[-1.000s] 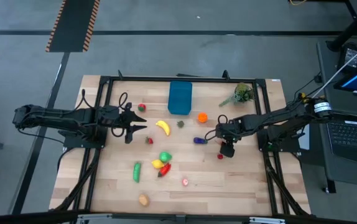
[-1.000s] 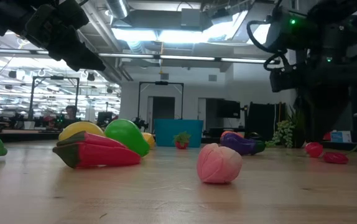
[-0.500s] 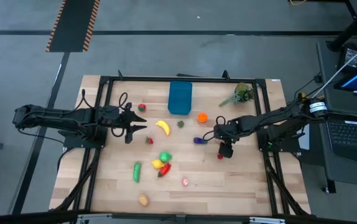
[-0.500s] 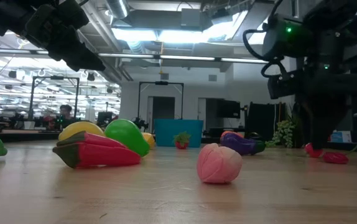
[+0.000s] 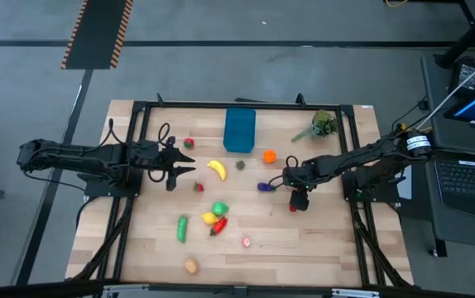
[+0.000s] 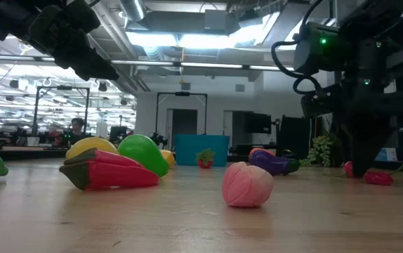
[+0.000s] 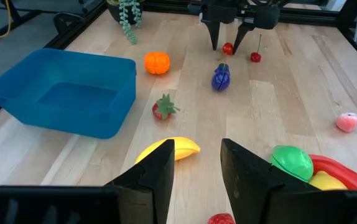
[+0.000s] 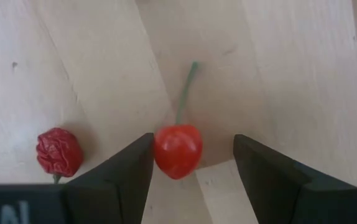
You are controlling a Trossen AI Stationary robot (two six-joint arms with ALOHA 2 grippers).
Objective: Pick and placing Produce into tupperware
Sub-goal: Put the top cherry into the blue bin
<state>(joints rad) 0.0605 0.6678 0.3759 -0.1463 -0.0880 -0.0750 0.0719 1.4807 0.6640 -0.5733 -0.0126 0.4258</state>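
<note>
The right gripper (image 8: 191, 177) has come down over the cherry (image 8: 178, 150), fingers apart and straddling it on the table, not yet clamped, so a grasp looks imminent, while the empty tub (image 5: 239, 130) waits well away.
</note>
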